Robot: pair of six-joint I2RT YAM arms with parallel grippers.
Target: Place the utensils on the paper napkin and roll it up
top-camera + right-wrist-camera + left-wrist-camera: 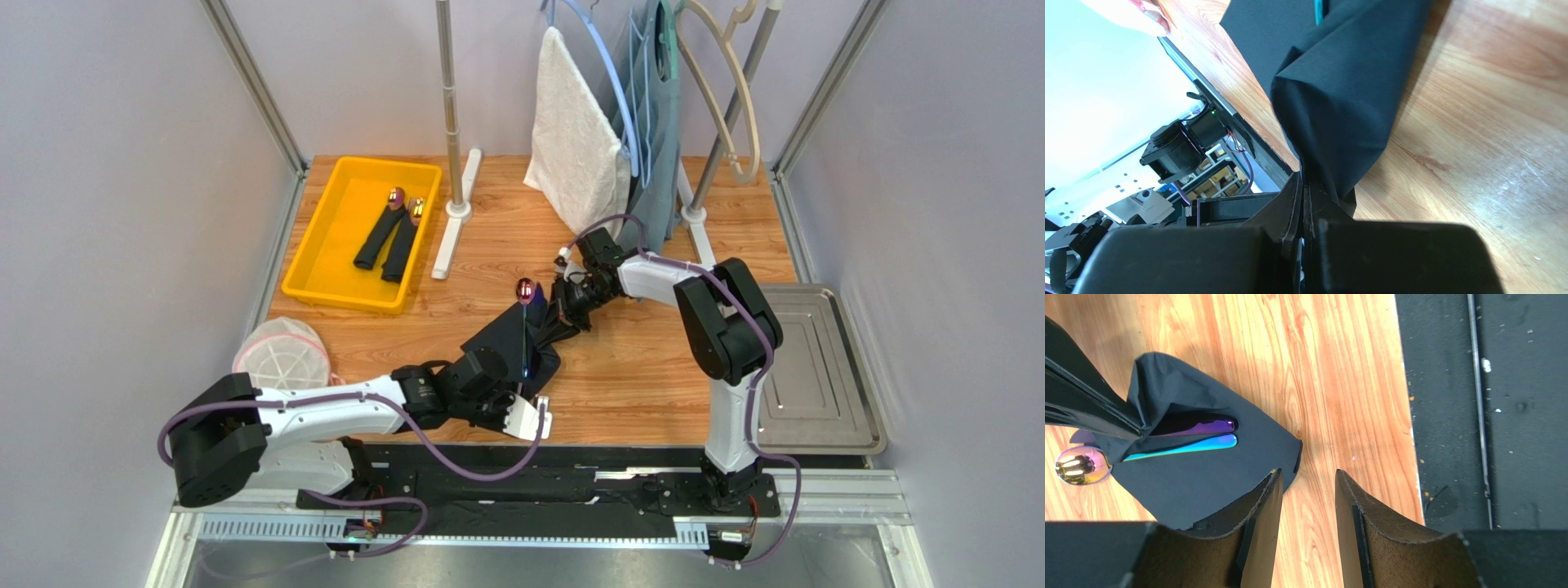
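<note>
Black napkin edge pinched, right hand

left pincer low, jaws half apart; right pincer tight on the paper napkin, forearm angled left

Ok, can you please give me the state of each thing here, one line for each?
paper napkin: partly folded over the utensils, one end lifted.
utensils: on the paper napkin, partly covered, shiny head sticking out.
right gripper: jaws shut on the paper napkin.
left gripper: jaws open, holding nothing.
yellow bin: holds two dark-handled pieces.
white towel: hanging at the back.
</note>
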